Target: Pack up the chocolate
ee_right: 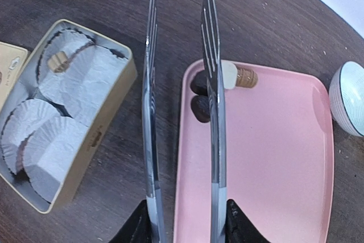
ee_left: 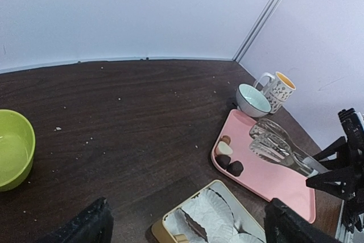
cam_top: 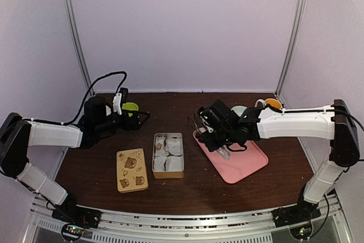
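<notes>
Fingers (ee_right: 138, 227) of the right gripper (ee_right: 187, 229) clasp the handles of metal tongs (ee_right: 211, 112). In the right wrist view the 2 slotted blades stand apart and point away from the camera. Left of them sits an open tan tin (ee_right: 114, 106) holding 4 white paper cups (ee_right: 85, 83). The far-left cup holds 1 light brown chocolate lump (ee_right: 57, 61). Right of the tin lies a pink tray (ee_right: 273, 157). The chocolate (ee_right: 200, 108) sits in the tray's far-left corner: 2 dark rounded lumps, plus a cream lump touching a tan one. That pair makes a short line along the tray's far edge, tan end to the right. The right blade partly hides the cream lump.

From the left wrist, the left gripper (ee_left: 186, 220) has its 2 black fingers (ee_left: 85, 229) spread wide, with the tin's corner in view between them. A green bowl (ee_left: 25, 135) sits at the far left. A pale blue bowl (ee_left: 253, 99) and a mug (ee_left: 278, 90) stand beyond the tray.

From above, the tin lies between the tray and its bear-printed lid (cam_top: 131, 169). The left gripper sits beside the green bowl.
</notes>
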### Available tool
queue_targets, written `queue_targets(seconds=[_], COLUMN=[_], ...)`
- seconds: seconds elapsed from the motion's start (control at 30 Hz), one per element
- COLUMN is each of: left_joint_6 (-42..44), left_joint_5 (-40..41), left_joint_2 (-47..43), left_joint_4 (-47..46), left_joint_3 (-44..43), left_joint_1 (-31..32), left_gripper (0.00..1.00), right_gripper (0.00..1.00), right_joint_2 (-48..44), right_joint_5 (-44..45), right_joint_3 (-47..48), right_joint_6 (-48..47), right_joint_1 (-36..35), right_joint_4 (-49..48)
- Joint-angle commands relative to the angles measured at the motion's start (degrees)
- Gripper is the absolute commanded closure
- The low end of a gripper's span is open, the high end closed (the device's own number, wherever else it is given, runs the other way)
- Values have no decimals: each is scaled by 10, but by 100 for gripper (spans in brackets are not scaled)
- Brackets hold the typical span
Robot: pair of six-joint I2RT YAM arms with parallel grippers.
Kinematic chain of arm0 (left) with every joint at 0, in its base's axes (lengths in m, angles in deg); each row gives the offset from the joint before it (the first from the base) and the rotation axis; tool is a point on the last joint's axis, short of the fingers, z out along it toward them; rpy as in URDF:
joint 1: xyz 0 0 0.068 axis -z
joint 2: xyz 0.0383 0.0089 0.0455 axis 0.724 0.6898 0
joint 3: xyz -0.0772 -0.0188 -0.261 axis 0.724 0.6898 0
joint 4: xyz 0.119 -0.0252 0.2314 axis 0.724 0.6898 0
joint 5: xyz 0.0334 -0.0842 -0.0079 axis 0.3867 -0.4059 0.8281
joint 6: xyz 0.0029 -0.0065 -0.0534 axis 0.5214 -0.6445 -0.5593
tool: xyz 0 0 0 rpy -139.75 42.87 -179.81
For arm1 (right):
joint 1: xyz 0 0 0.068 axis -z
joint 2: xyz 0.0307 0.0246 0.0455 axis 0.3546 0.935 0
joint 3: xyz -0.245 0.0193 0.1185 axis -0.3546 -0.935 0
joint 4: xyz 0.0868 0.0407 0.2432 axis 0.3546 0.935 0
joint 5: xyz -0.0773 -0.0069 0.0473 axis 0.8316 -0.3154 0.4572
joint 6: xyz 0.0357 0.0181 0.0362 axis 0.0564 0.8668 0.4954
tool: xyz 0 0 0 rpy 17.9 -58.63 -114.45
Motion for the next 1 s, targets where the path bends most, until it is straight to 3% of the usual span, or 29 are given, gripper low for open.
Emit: queue_targets(seconds=[0.0,0.97], left_joint_6=[9,5], left_joint_5=[-4,-10], left_joint_2=[6,18], left_joint_4=[-8,0], left_joint_3=[-18,-27], left_joint_1=[2,2], left_gripper=[5,5], right_gripper=[63,57], right_joint_2=[-29,37], right_joint_5=[-15,-42], right_joint_3=[-36,-84], right_joint_6=[23,26], right_joint_1=[34,49], right_joint_4=[-23,-17])
